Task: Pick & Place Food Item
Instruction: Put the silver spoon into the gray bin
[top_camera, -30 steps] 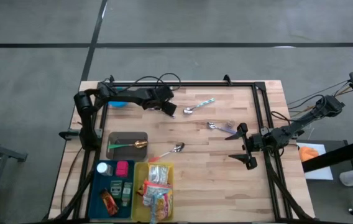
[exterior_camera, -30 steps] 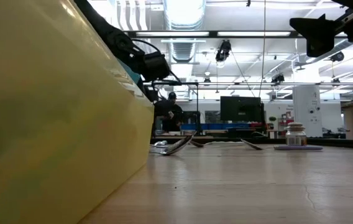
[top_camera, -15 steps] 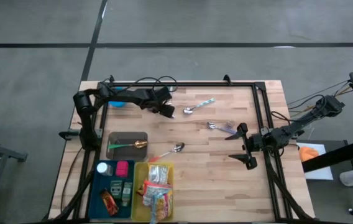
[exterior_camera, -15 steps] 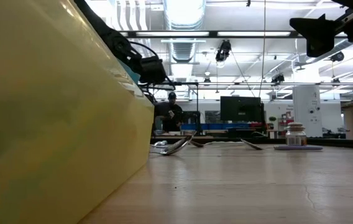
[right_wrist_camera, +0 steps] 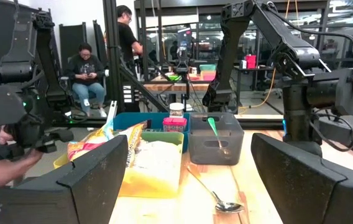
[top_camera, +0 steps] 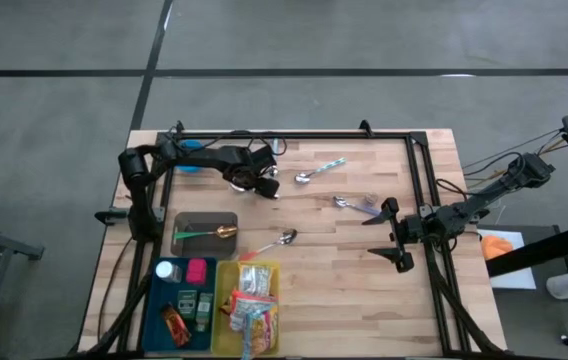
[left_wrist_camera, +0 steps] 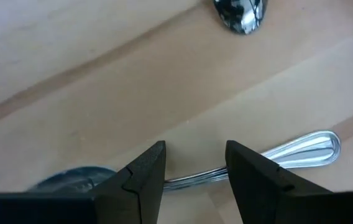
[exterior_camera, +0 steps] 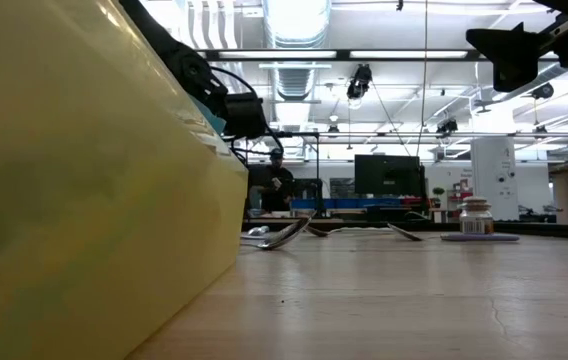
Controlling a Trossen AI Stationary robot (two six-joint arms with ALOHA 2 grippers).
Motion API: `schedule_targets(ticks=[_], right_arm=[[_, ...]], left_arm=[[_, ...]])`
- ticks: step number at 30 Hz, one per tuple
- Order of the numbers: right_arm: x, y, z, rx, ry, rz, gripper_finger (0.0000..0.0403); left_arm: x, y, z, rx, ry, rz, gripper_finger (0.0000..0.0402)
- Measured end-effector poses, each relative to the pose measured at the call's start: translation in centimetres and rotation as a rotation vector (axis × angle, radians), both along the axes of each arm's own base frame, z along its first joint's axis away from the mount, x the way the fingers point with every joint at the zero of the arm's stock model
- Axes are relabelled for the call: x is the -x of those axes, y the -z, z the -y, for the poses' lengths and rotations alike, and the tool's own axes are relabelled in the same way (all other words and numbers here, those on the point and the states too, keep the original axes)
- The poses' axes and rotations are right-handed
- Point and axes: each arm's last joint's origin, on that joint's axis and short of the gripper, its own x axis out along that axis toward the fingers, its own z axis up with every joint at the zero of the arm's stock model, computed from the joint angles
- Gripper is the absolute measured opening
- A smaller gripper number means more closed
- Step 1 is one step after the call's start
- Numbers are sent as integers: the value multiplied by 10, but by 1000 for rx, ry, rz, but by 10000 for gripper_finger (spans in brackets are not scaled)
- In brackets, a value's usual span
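Food packets [top_camera: 250, 310], the thing this job is about, sit piled in the yellow bin [top_camera: 219, 322] at the near edge of the table [top_camera: 344, 300], well apart from either arm; nobody has hold of one.

Look at the left gripper [top_camera: 264, 186] instead; it hangs nose-down at the far side, and its wrist view shows the jaws roughly half apart, with nothing between them. A steel spoon [left_wrist_camera: 301, 150] lies flat on the wood right under the gap, its handle crossing behind the two fingers [left_wrist_camera: 142, 177], touched by neither as far as I can tell; the blue-handled spoon [top_camera: 319, 170] is just beyond it.

So to my eye this is a line-up over cutlery rather than over food; if the spoon is what it's after, the next move calls for a drop straight down and a squeeze across that thin handle, and a flat handle on wood could easily slip out. For a food item, the arm would have to travel right back to the bin.

Right gripper [top_camera: 379, 236] waits at the right edge, held level, fingers spread wide and bare.

Containers: the grey tray [top_camera: 204, 217] holds one gold spoon with a green handle [top_camera: 209, 233]; the blue bin [top_camera: 152, 310] beside the yellow one holds a white-capped jar [top_camera: 167, 270], a pink item [top_camera: 197, 270] and some small packets.
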Motion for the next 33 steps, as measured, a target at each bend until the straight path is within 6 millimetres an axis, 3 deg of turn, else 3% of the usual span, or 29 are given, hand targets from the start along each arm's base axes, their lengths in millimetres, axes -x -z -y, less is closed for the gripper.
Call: schedule_targets(ticks=[8,16,23,28,33], right_arm=[[0,0,0,0,0,0,338],[0,0,0,1,0,-2,338],[0,1,0,3,0,-6,338],[0,1,0,3,0,-6,338],[0,1,0,3,0,-6,338]], left_arm=[[2,-7,12,38,63,-24,169],[8,-47,11,-101,183,34,169],[16,-65,36,-123,628,-21,169],[15,-54,55,-169,959,-57,169],[15,-40,61,-207,1116,-1,169]])
